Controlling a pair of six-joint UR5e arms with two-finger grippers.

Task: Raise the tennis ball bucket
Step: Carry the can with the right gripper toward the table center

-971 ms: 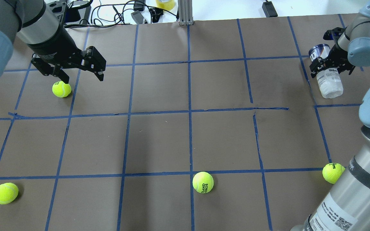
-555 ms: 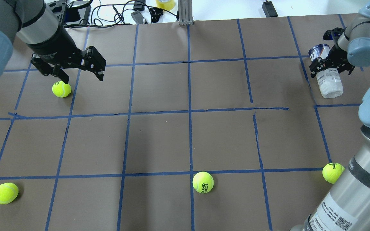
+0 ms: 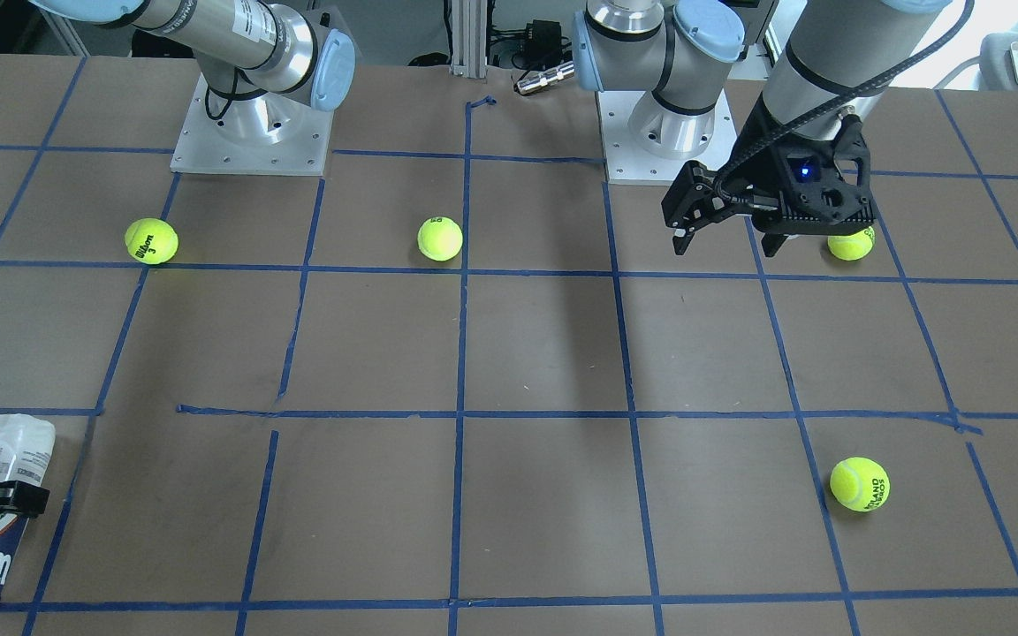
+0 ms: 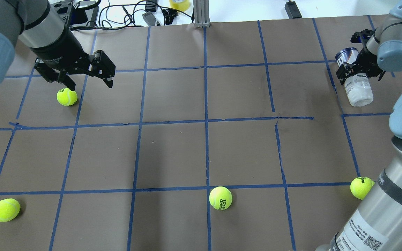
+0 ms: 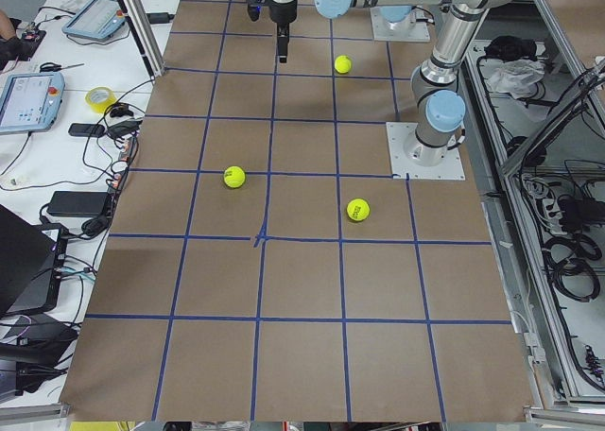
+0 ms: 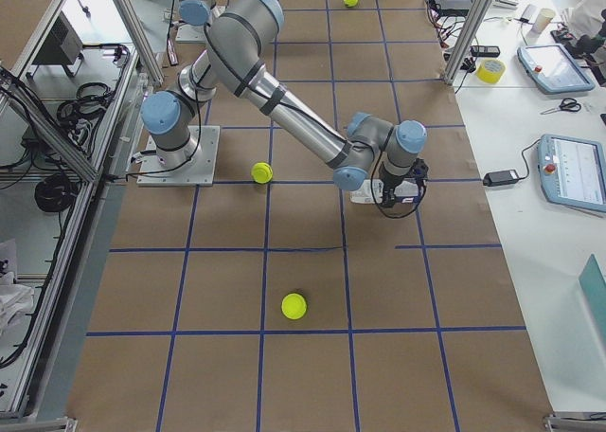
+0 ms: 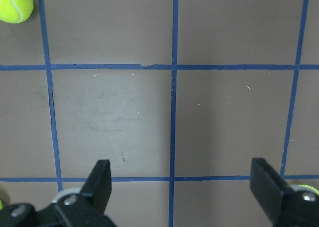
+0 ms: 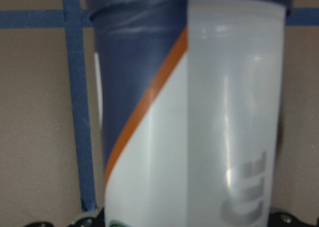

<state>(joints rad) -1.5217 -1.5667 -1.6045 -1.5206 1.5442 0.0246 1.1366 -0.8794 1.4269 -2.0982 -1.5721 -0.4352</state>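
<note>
The tennis ball can (image 4: 358, 89) is near the worktop's (image 4: 173, 153) far right corner, stretched out rather than upright, with its navy end toward the far edge and its clear end toward the robot. From these views I cannot tell whether it rests on the brown paper or is just off it. The right claw (image 4: 359, 72) reaches down over the can's middle and pinches it from both sides. In the front-facing view the black fingers (image 3: 27, 499) cross the can (image 3: 5, 450) where the white part of the label meets the clear end. The right wrist view is filled by the can (image 8: 199, 127), blurred, with an orange stripe between the navy and the white. The left claw (image 4: 90, 85) hangs in the air over the left half of the worktop with its fingers spread wide and nothing between them; its own camera looks down between them at bare paper and blue tape lines (image 7: 174, 112). Four yellow-green balls lie loose and well apart: one toward the far left corner (image 4: 67, 96), one near the near left corner (image 4: 6, 210), one by the middle of the near edge (image 4: 220, 198), and one beside the right arm's base (image 4: 360, 188).
</note>
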